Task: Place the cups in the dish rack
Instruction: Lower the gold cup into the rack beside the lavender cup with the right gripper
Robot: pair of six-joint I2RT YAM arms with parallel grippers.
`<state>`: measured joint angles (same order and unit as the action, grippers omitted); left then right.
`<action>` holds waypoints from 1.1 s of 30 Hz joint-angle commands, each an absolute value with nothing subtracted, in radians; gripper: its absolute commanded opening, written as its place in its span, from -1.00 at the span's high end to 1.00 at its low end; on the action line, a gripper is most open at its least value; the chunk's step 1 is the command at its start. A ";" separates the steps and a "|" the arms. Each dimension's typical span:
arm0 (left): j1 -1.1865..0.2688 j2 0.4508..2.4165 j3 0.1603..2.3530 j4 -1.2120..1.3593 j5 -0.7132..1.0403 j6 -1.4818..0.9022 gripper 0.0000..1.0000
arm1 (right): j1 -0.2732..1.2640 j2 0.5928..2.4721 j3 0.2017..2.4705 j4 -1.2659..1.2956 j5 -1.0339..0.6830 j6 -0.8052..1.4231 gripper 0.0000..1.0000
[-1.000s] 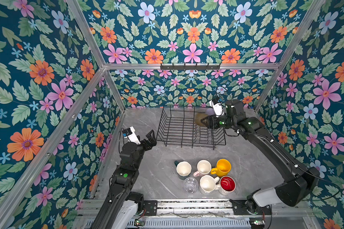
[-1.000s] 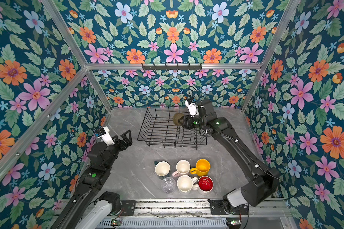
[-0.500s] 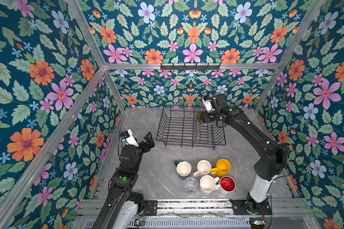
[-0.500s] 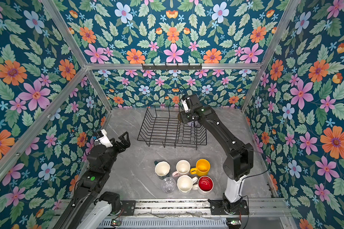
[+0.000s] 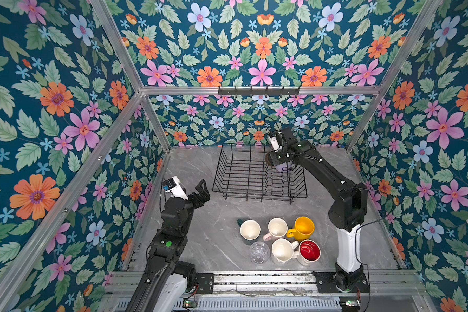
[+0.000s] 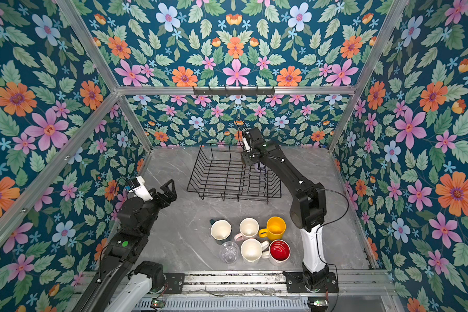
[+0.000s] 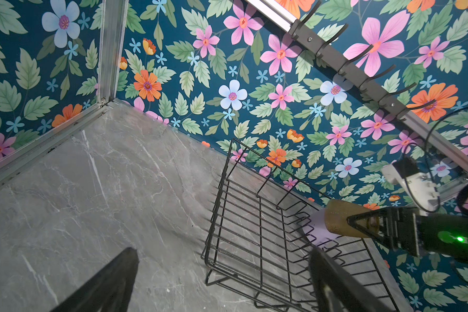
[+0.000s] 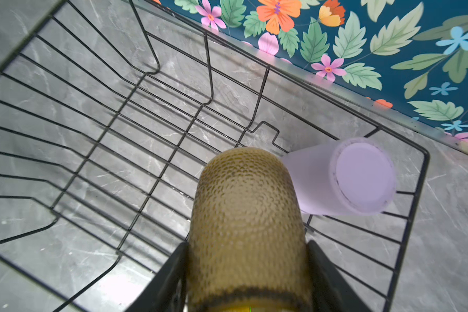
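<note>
the right gripper (image 8: 247, 250) is clamped on the olive-brown textured glass (image 8: 243, 200), one black finger on each side of it near one end. the glass is tipped steeply above the black thin-wire dish rack (image 5: 250, 175). its free end points down toward the rack, leaning toward 9 o'clock in both top views. just beside it, the lilac plastic tumbler (image 8: 343, 178) lies tipped over in the rack's 1 o'clock corner, its flat base facing the right wrist camera. the left gripper (image 5: 201, 193) hangs over bare grey marbled tabletop (image 5: 200, 162) at 9 o'clock of the rack, jaws wide apart and empty. six more cups stand mouth-up in a cluster at 6 o'clock, the yellow mug (image 5: 303, 228) among them.
</note>
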<state>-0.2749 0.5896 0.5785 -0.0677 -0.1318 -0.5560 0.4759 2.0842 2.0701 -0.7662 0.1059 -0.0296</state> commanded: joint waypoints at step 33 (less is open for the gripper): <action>-0.274 0.549 0.589 -0.117 -0.156 -0.574 -0.99 | 0.463 2.471 2.427 -0.888 0.140 -0.088 0.55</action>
<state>-0.2749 0.5484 0.5850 -0.1131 -0.1478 -0.5743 0.4637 2.4714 2.4207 -0.8692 0.1452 -0.0845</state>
